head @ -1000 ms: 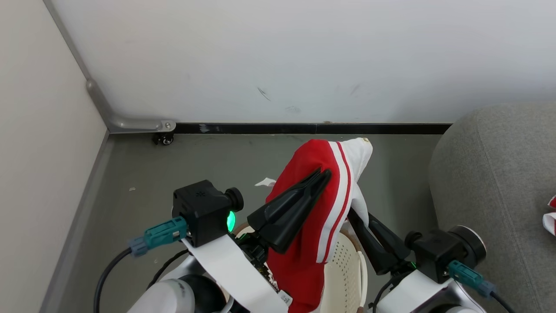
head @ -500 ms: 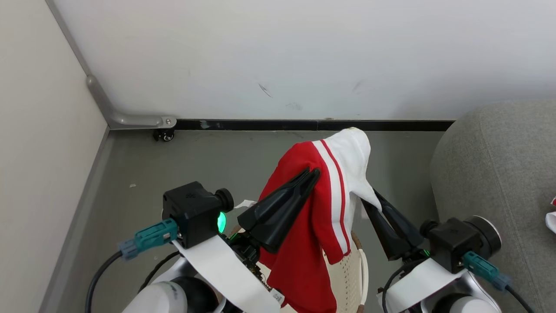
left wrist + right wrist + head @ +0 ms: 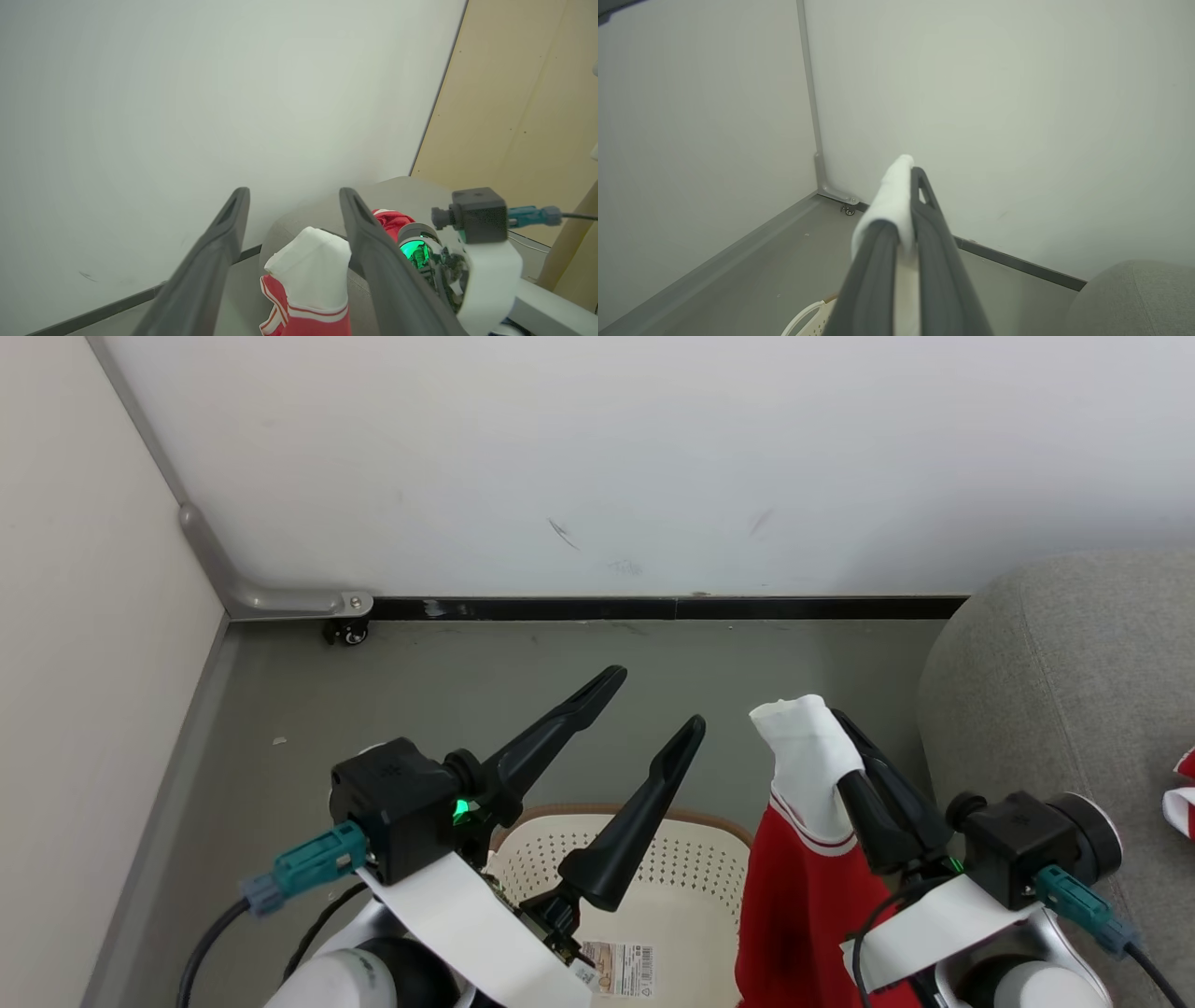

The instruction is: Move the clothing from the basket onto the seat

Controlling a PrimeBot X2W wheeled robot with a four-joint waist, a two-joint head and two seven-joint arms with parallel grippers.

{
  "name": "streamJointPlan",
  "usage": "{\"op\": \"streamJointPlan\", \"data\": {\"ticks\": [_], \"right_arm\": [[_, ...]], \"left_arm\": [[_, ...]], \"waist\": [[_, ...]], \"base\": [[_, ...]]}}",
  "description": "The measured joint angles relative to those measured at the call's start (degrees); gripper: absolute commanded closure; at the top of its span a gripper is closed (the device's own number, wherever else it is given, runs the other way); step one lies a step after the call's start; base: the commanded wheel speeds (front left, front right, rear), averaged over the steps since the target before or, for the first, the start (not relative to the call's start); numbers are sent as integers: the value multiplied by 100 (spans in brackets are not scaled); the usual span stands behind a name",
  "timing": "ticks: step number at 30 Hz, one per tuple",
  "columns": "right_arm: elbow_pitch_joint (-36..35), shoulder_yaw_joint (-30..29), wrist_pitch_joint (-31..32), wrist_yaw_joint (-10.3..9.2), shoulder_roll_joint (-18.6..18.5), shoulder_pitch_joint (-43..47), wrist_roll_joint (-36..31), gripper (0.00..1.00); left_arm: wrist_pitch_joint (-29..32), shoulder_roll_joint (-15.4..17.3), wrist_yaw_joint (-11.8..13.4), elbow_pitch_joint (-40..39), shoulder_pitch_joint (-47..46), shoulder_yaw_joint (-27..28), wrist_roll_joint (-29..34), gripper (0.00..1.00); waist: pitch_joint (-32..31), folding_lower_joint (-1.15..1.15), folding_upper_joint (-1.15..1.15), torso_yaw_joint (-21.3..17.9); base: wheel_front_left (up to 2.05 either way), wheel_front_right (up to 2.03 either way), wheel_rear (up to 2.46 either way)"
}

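Left claw [image 3: 653, 700] gapes empty; right claw [image 3: 843, 728] pinches the clothing [image 3: 803, 896]; basket [image 3: 700, 859] barcode label [image 3: 618, 969] unreadable.

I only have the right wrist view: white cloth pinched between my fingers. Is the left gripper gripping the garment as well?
Observer: No. The left gripper is open above the basket, nothing between its fingers.
Operator: More clothes in the basket?
Observer: Where the head view shows its floor, just a barcode label; the red garment hanging from the right gripper hides its right side.
Operator: Anything on the sofa?
Observer: Yes, red-and-white clothing lies on the sofa at the head view's right edge.
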Motion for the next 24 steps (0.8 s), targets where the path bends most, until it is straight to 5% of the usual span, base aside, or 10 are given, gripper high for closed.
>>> {"op": "streamJointPlan", "data": {"ticks": [24], "right_arm": [[-185,-670,-80,1,54,-145,-229,100]], "left_arm": [[-341,279,-265,310,360,-872,586,0]], "waist": [[-13,0,0,-191]], "base": [[0,0,0]]}}
